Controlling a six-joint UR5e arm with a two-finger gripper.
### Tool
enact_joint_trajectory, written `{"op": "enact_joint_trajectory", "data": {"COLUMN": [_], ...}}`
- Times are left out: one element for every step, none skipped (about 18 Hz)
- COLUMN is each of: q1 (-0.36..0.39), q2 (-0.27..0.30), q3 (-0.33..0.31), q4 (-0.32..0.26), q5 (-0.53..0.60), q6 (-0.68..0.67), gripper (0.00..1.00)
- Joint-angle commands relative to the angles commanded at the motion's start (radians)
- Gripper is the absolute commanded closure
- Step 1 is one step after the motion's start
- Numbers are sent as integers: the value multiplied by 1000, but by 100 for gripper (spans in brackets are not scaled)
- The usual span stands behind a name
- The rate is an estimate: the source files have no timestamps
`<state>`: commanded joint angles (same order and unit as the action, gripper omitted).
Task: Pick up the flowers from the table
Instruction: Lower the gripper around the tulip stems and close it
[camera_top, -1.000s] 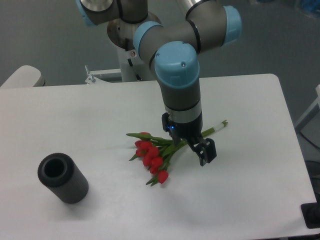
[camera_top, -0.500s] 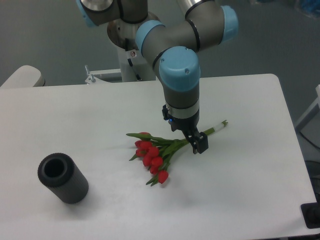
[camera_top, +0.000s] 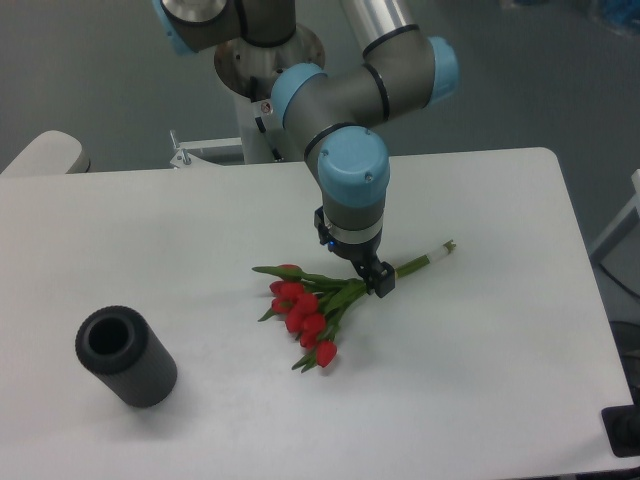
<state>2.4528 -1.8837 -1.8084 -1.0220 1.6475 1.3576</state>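
A: Where are the flowers (camera_top: 318, 300) lying?

B: They are lying flat on the table (camera_top: 480, 380), well to the right of the dark cylinder (camera_top: 125, 357), red buds pointing toward it and the stem ends trailing away.

A: And the tool (camera_top: 376, 279)?

B: It is still coming down above the stems, on the side of the buds away from the cylinder. Its fingers are near the stems, but from this angle I cannot tell how far open they are or whether they are actually clamping.

A: So which step is this?

B: Probably the descent toward the stems. The bunch is not lifted yet. Next it is needing more lowering to the stems, then 1 firm squeeze, then a straight rise.
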Motion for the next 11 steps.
{"op": "enact_joint_trajectory", "data": {"q1": [-2, -2, -2, -2, -2, -2, -2, 0, 2, 0, -2], "q2": [-5, -11, -12, -14, -18, -29, -37, -43, -46, -49, -58], "q3": [-18, -32, -48, -61, -71, -80, -97, -111, -115, -118, -123], "q4": [32, 58, 78, 97, 114, 131, 160, 202, 221, 230, 235], "q5": [2, 2, 0, -2, -2, -2, -2, -2, -2, 0, 0], "q6": [-2, -8, -14, -26, -35, -40, -40, -38, -38, -41, -43], "gripper": [0, 0, 0, 0, 0, 0, 0, 0, 0, 0, 0]}}
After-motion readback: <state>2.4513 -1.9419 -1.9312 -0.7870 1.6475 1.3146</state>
